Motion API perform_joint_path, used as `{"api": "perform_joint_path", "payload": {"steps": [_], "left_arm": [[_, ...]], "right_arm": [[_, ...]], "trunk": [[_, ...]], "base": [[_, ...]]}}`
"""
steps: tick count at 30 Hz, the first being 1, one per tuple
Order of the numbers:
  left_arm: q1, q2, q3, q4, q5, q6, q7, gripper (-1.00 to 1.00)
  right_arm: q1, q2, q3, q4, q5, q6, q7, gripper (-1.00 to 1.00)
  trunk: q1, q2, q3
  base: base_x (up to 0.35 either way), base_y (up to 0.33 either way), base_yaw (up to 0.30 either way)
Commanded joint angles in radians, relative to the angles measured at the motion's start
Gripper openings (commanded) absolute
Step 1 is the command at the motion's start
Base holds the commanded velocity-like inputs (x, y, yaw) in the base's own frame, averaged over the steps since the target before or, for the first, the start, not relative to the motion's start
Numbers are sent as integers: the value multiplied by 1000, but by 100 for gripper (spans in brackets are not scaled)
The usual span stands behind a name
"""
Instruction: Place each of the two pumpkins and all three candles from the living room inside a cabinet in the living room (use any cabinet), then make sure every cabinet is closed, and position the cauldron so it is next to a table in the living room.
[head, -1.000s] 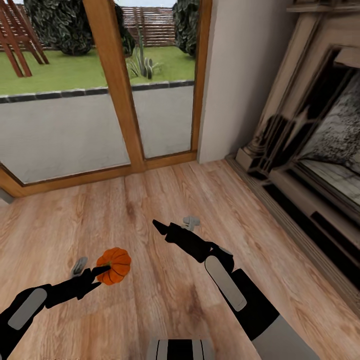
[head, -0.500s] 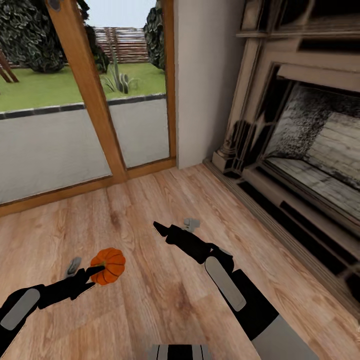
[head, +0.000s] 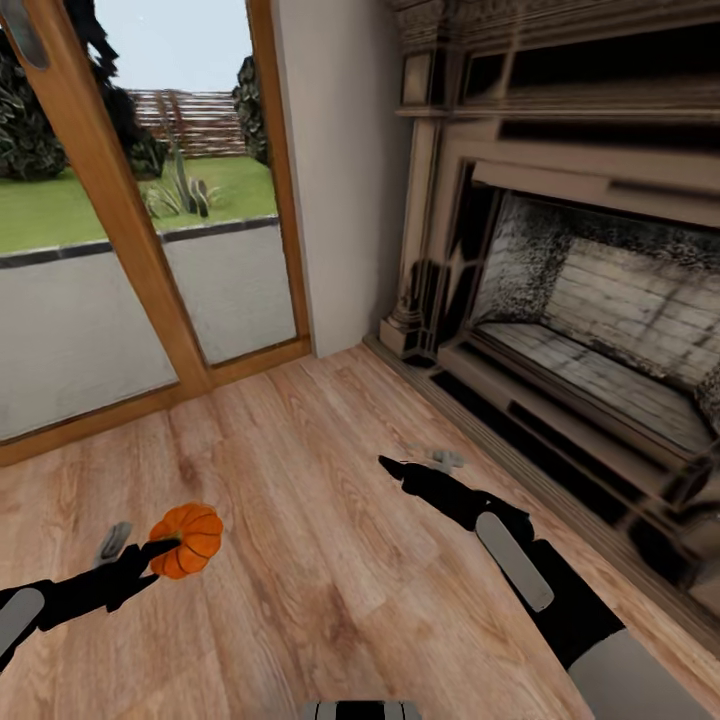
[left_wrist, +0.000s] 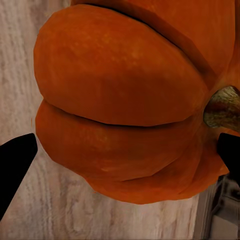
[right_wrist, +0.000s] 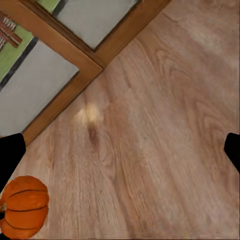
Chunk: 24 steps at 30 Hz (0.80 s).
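The left gripper (head: 165, 548) is carrying an orange pumpkin (head: 187, 540), jaws clamped on it, stem sideways. The right gripper (head: 385, 464) is hanging empty above the wooden floor (head: 330, 560), jaws apart.

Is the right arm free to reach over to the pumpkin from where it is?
Probably yes. The right gripper is empty and only bare floor lies between it and the pumpkin, though the left gripper already holds that.

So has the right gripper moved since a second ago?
Yes. The right gripper has swung toward the fireplace, farther from the left gripper's pumpkin, though the camera turned too.
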Motion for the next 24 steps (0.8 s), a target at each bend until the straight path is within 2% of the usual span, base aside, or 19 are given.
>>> {"api": "perform_joint_path", "payload": {"steps": [1, 2, 5, 6, 8, 11, 13, 18, 20, 24], "left_arm": [[0, 4, -2, 4, 6, 3, -1, -100], [0, 12, 0, 9, 6, 3, -1, -100], [0, 15, 0, 10, 6, 3, -1, -100], [0, 13, 0, 10, 6, 2, 0, -100], [0, 7, -3, 11, 1, -1, 1, -100], [1, -1, -8, 17, -2, -9, 2, -100], [1, -7, -10, 54, -4, -12, 1, -100], [3, -12, -11, 98, -3, -14, -1, -100], [5, -27, -11, 115, -6, -14, -1, -100], [6, -41, -11, 128, -9, -15, -1, -100]], "right_arm": [[5, -17, -1, 24, -7, 1, -1, 100], [31, -36, -3, 89, -7, -7, 2, 100], [63, -46, -4, 208, -8, -68, 3, 100], [70, -48, -4, 254, -8, -106, 3, 100], [86, -49, -3, 403, -9, -231, 10, 100], [93, -50, -2, 494, -9, -302, 22, 100], [94, -47, 0, 511, -9, -311, 25, 100], [95, -43, 1, 528, -9, -304, 26, 100], [95, -41, 2, 530, -7, -301, 26, 100], [95, -42, 2, 532, -5, -291, 25, 100]], "trunk": [[-1, 0, 4], [-1, 0, 8], [-2, 1, 22], [-3, 1, 27], [-4, 2, 36], [-5, 2, 48], [-6, 3, 54], [-6, 3, 47], [-6, 3, 44], [-6, 3, 37]], "base": [[0, 0, -289], [0, 0, -289], [0, 0, -289], [0, 0, -289], [0, 0, -288], [0, 0, -272], [0, 0, -152], [0, 0, -34], [0, 0, -6], [0, 0, -1]]}}
